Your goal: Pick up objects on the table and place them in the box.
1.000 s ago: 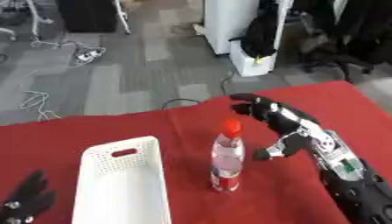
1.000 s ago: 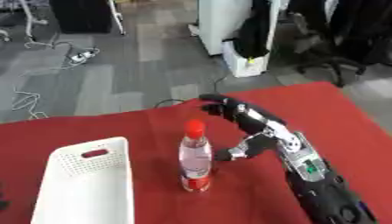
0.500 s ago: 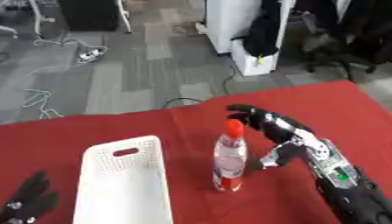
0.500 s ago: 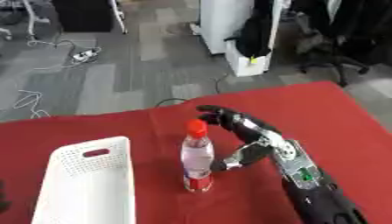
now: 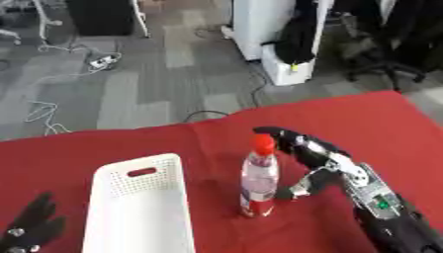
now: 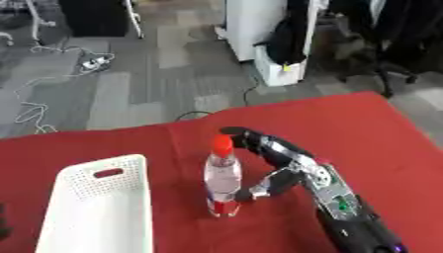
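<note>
A clear plastic bottle (image 5: 258,184) with a red cap and a red label band stands upright on the red table (image 5: 380,123). Just to its left lies a white perforated box (image 5: 137,210) with a handle slot, nothing visible inside. My right hand (image 5: 318,159) is open right beside the bottle: the fingers arch toward the cap from behind and the thumb reaches toward the bottle's lower body. I cannot tell whether they touch it. My left hand (image 5: 31,231) rests open at the lower left corner, fingers up.
Beyond the table's far edge is grey floor with cables, a white cabinet (image 5: 259,24), a black bag (image 5: 298,37) and office chairs. Red cloth stretches away to the right of my forearm.
My right hand has moved down and left, closing in on the bottle. The bottle, box and left hand have stayed in place.
</note>
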